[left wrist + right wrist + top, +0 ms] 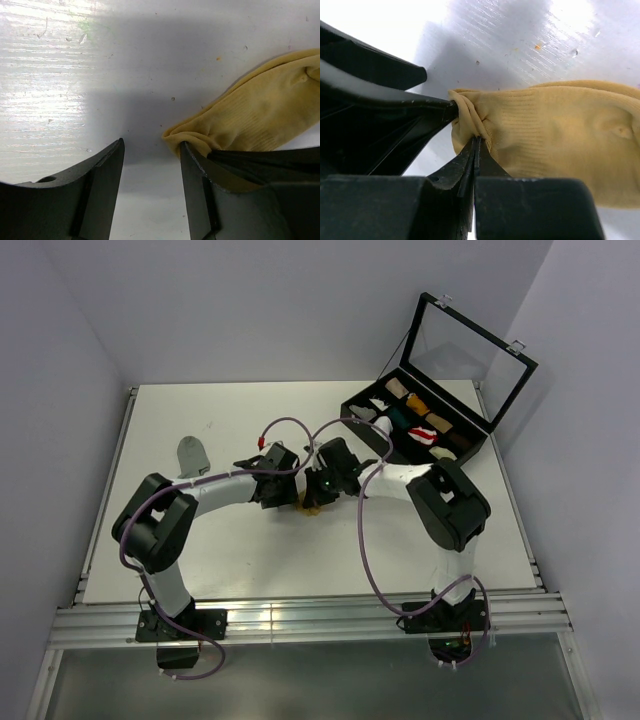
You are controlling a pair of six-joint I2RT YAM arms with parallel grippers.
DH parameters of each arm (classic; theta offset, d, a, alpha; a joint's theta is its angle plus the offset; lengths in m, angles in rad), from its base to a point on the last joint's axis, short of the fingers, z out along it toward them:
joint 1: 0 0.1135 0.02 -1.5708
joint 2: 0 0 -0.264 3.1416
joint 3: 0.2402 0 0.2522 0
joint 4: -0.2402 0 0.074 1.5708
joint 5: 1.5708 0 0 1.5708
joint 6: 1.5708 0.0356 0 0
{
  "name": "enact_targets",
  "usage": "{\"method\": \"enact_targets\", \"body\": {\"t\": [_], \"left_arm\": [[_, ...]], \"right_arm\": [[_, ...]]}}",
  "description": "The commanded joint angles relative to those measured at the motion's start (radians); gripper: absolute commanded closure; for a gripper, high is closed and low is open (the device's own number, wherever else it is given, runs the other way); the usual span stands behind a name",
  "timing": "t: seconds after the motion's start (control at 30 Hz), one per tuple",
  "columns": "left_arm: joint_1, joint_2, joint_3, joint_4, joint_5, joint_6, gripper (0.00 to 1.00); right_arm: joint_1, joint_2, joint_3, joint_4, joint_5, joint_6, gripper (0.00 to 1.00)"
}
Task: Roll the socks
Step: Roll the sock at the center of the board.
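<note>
At mid-table (300,560), one yellow sock (545,140) is pinched at its bunched end by the clenched right gripper (476,150). Its long axis is seen to run away from that end, out to the side of both jaws. The left gripper (151,150) is held released. One of its fingers (192,165) touches the same end, but the sock is not between them. Both arms are equally near. Farther left, one grey sock (193,453) is laid flat. At the far right stands one lidded case (370,430), its rolls too small to be counted. White socks can be made out in it.

Black-jointed white arms (215,490), looping mauve cables (364,540)
</note>
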Motion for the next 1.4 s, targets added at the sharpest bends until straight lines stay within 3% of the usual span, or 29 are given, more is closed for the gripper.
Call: {"method": "enact_targets", "body": {"t": [0.0, 0.13, 0.33, 0.47, 0.8, 1.3, 1.37], "left_arm": [[-0.003, -0.014, -0.041, -0.022, 0.034, -0.014, 0.45], [-0.002, -0.075, -0.069, -0.001, 0.027, -0.023, 0.41], [0.009, -0.172, -0.147, 0.077, 0.048, -0.058, 0.26], [0.049, -0.211, -0.214, 0.179, 0.128, -0.092, 0.24], [0.096, -0.135, -0.253, 0.345, 0.278, -0.19, 0.32], [0.095, 0.029, -0.234, 0.398, 0.307, -0.25, 0.46], [0.096, 0.046, -0.24, 0.407, 0.304, -0.253, 0.53]], "right_arm": [[-0.036, 0.047, 0.017, -0.01, -0.045, 0.051, 1.0], [-0.079, 0.094, 0.01, 0.004, -0.115, 0.096, 1.0], [-0.147, 0.144, -0.006, 0.039, -0.241, 0.162, 1.0], [-0.174, 0.162, -0.019, 0.077, -0.301, 0.195, 1.0], [-0.21, 0.208, -0.03, 0.104, -0.336, 0.24, 1.0], [-0.22, 0.214, -0.03, 0.122, -0.356, 0.246, 1.0], [-0.222, 0.214, -0.032, 0.124, -0.356, 0.246, 1.0]]}}
